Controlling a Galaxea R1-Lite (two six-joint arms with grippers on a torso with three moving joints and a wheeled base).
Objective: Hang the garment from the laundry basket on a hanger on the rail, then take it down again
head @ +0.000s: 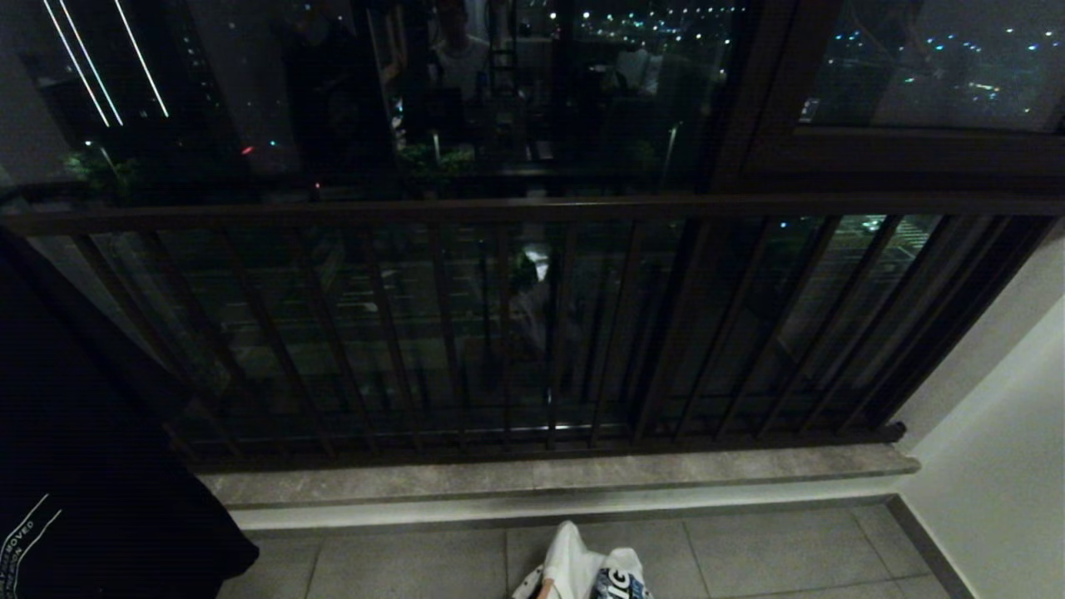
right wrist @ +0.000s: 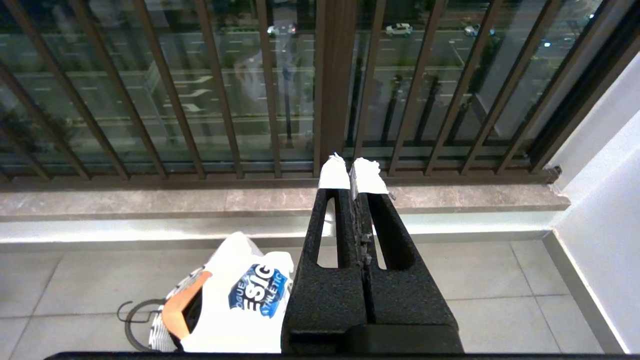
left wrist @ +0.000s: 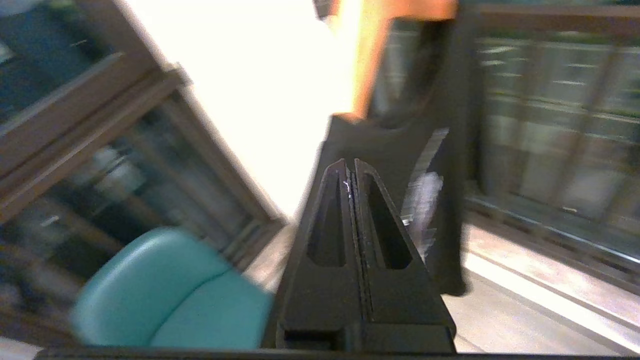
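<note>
Down on the floor tiles [right wrist: 490, 270] near the sill, the white garment [right wrist: 240, 305] lies bunched just beside the right gripper [right wrist: 354, 175], clenched and empty like the left gripper [left wrist: 350, 167].

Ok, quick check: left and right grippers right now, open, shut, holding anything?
Left gripper: shut, holding nothing, a black garment hanging beyond it.
Right gripper: shut, holding nothing, above the floor.
</note>
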